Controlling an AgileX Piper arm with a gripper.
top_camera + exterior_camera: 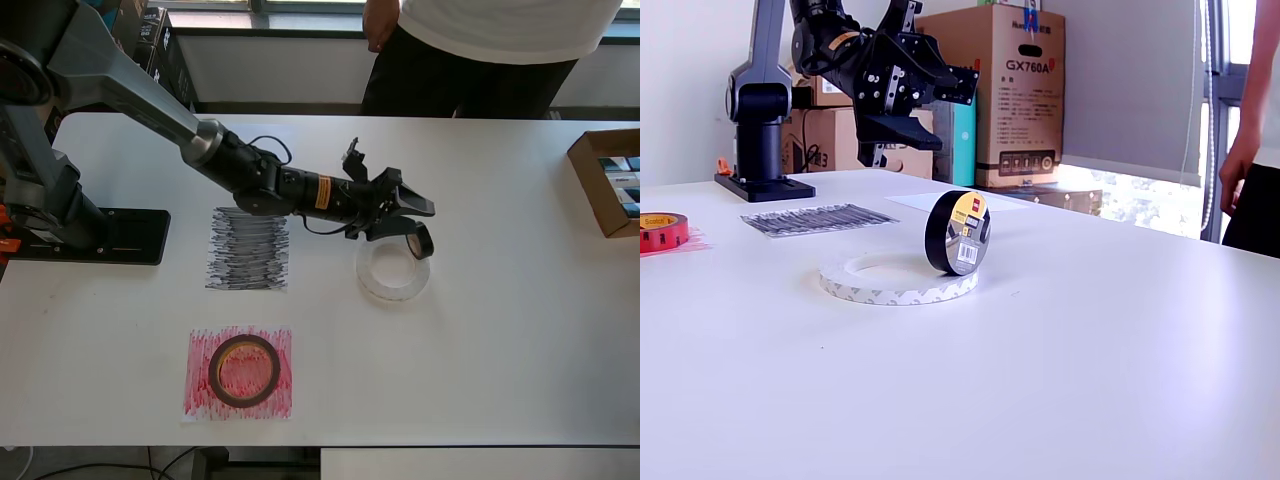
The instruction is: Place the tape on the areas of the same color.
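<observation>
Reading the overhead view from its left, we found the red roll lying flat on the red sheet, with the black sheet bare above it and the white sheet mostly hidden under the arm. Further right our hand hung above the counter with its jaws spread wide, holding nothing. Just under it the small black roll stood on edge against the rim of the flat white ring.
</observation>
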